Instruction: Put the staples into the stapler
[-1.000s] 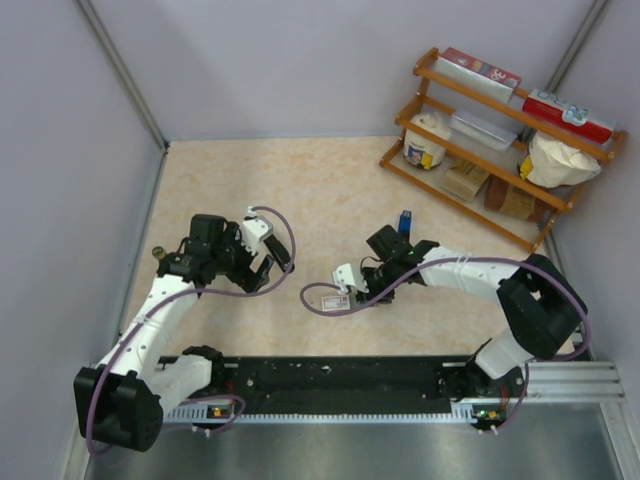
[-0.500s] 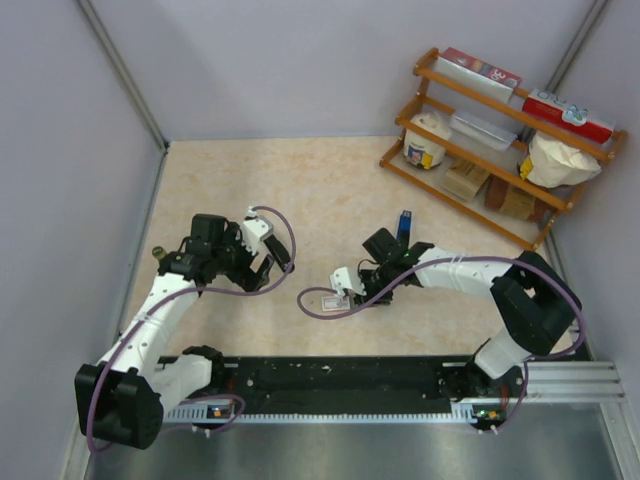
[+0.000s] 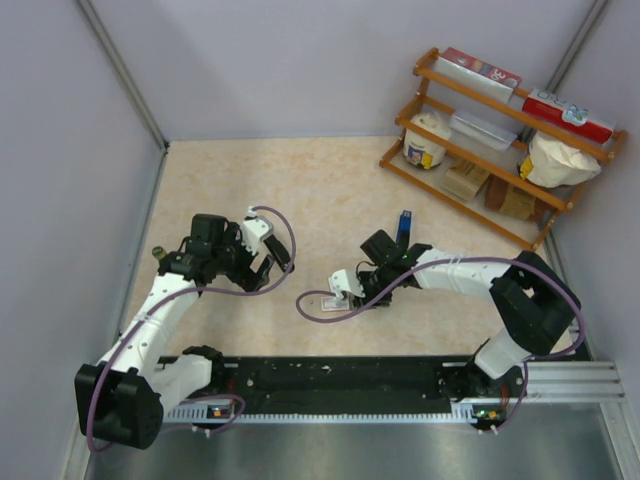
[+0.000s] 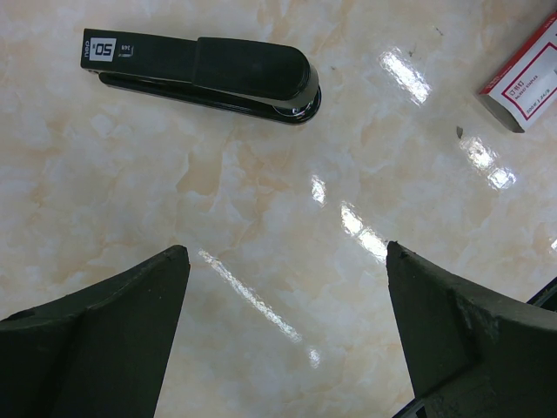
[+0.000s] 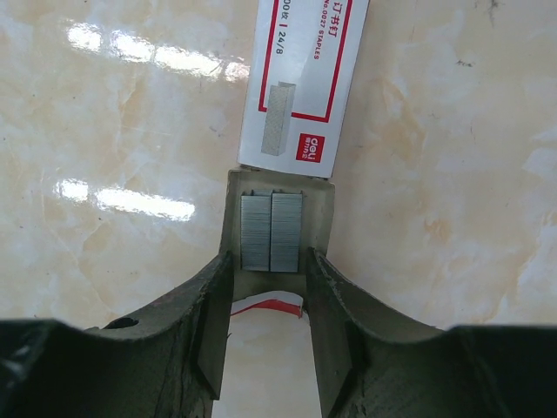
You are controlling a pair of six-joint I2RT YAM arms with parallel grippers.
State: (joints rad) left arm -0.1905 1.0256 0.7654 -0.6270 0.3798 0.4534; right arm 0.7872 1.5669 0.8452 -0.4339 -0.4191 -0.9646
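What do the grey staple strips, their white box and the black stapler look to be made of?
The grey staple strips look like metal: dull satin grey, finely ribbed. The white box with red print looks like thin matte card, with a plain greyish inner tray, probably card too. The black stapler is likely painted or plastic-covered metal: semi-gloss top, glossy rim at its nose.

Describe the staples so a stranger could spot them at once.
On the beige table, find the right hand, by the white box with red print. The staples lie in its pulled-out tray, between the fingers: two plain grey strips side by side.
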